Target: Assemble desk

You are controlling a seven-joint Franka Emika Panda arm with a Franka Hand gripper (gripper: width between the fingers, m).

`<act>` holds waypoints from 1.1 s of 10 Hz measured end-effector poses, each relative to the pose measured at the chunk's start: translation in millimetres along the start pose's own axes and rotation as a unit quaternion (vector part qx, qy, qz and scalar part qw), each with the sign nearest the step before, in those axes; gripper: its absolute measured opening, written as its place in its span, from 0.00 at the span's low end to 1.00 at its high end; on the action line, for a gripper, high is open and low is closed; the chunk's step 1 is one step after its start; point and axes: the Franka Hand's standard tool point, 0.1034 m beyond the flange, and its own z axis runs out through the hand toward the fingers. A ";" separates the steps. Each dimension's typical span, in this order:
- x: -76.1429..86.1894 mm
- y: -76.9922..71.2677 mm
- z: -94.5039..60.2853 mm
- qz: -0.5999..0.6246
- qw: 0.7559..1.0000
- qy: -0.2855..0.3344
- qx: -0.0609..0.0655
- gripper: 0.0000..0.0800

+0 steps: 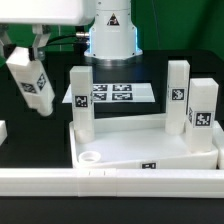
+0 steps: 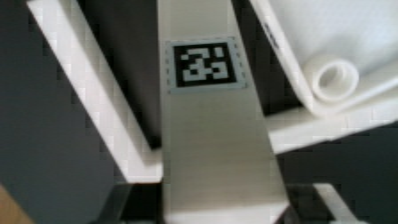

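- Black table [image 1: 30,150]; marker board [image 1: 112,95] lies behind the top [image 1: 130,150].
- Three legs stand in the top's sockets.
- We see the gripper [image 1: 33,50] pinching the fourth leg [image 1: 32,82], tilted aloft, presumably bound for the vacant socket [image 1: 92,157].

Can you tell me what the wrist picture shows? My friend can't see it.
The end effector holds a long white leg with a black-and-white square tag on it. Behind it lies the white desk top with a round corner socket, on a dark table.
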 end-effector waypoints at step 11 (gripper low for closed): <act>13.3 -63.6 0.0 -0.074 0.989 0.127 0.017 0.36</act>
